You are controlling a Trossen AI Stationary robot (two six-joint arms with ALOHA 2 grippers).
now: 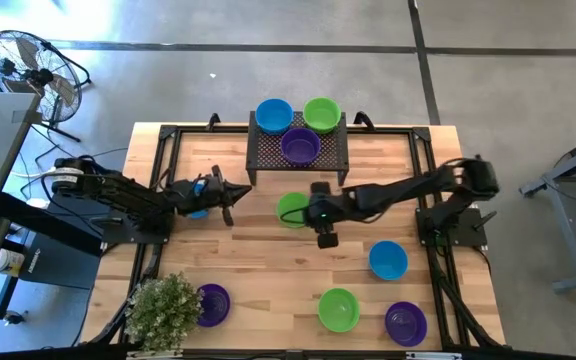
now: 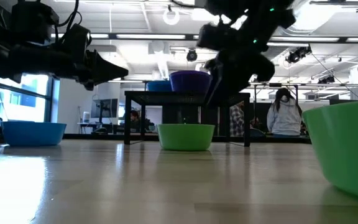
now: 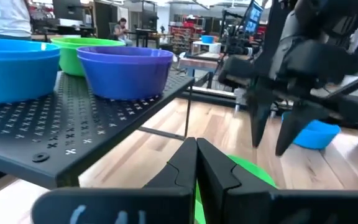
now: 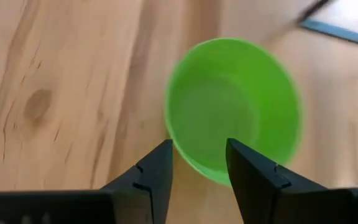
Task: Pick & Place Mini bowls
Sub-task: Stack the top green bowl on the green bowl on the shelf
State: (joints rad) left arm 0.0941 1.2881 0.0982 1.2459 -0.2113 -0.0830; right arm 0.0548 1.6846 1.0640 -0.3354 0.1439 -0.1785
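Right gripper (image 1: 320, 222): recorded above the middle of the desk (image 1: 268, 260), fingers spread, nothing pinched; in the right wrist view the near rim of a green mini bowl (image 4: 232, 109) is seen just ahead of the two fingertips.

Green mini bowl: catalogued upright on the desk, just in front of the black perforated rack (image 1: 268, 155), apart from the gripper as far as can be judged. The bowl is round, so no long axis is noted; the coming move is judged to turn on the rim lying directly below and slightly ahead of the right gripper.

Left gripper (image 1: 230, 200): held over the left side of the desk, fingers pressed together, empty; farther from the green bowl than the right gripper.

Other mini bowls: a blue (image 1: 274, 115), a green (image 1: 322, 113) and a purple (image 1: 300, 146) on the rack; a blue (image 1: 388, 260), a green (image 1: 338, 308) and two purple (image 1: 405, 322) (image 1: 212, 303) along the near desk.
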